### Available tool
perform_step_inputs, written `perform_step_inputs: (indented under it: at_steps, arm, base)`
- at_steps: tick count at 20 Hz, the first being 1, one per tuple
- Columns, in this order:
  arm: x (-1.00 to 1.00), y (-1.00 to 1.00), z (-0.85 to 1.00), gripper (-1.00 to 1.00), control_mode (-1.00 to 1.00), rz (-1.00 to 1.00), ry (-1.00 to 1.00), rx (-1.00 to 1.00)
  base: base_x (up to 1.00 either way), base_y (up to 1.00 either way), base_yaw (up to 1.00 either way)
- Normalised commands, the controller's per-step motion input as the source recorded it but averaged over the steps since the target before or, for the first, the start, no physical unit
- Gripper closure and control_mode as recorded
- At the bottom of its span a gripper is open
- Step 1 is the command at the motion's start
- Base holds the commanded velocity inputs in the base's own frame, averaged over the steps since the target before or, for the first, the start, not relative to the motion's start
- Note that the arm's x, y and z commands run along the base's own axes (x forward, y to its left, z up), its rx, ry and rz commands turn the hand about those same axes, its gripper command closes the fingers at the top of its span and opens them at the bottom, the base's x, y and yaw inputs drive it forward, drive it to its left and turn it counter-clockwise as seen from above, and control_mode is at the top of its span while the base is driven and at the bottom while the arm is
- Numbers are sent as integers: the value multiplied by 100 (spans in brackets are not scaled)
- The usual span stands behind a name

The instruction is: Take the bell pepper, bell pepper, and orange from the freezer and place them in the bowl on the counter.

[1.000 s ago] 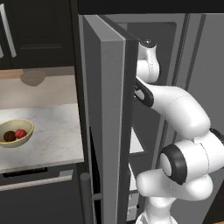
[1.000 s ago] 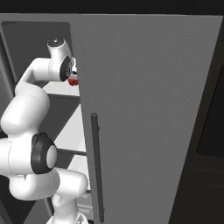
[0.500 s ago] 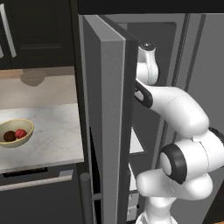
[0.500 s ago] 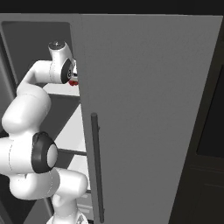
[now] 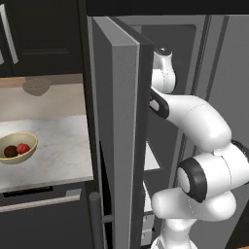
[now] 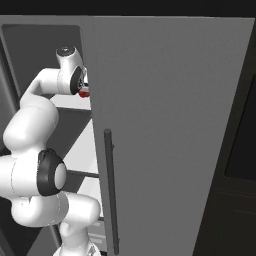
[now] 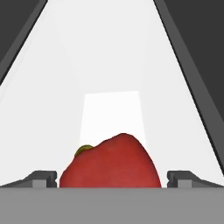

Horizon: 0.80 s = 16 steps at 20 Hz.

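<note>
I have the tool [image 7: 112,177] fully open and gripping nothing, its tips either side of the last bell pepper [image 7: 111,164] on the freezer [image 6: 45,55] shelf, so I should ease in further, stay centred, then close gently.

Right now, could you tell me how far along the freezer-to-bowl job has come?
Done: the bowl on the counter already holds the orange and one red bell pepper. In hand: the open gripper straddles the second bell pepper on the freezer shelf, not yet closed. Left: grasp it and carry it to the bowl.
</note>
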Motion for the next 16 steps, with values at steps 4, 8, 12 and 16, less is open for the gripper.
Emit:
perform_step_inputs:
  at_steps: [4, 8, 12, 16]
  arm:
    - [0, 0, -11, -100, -100, 0, 1, 0]
    - [0, 0, -14, 100, -100, 0, 2, 0]
    - [0, 0, -4, 100, -100, 0, 0, 0]
    - [0, 0, 0, 100, -100, 0, 0, 0]
  base:
    - [0, 0, 0]
    - [0, 0, 0]
    - [0, 0, 0]
    - [0, 0, 0]
